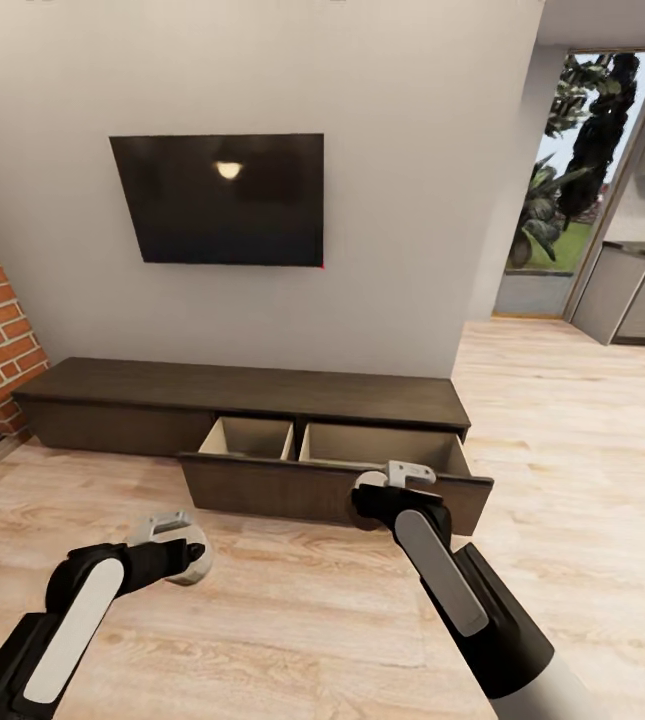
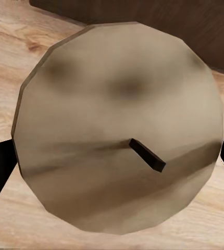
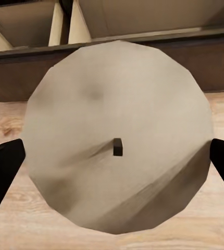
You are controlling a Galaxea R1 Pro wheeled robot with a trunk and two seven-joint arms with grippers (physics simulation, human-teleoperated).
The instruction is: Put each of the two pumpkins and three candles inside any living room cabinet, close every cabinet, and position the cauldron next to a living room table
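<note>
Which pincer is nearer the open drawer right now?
Right. The right pincer holds its candle at the open drawer front; the left pincer hangs back over the floor with its candle.

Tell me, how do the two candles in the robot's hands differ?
The left hand's candle looks tan-brown; the right hand's candle is paler grey. The left candle's wick lies slanted; the right's points straight at its camera. The right candle is nearer the open drawer. Both are stubby cylinders.
</note>
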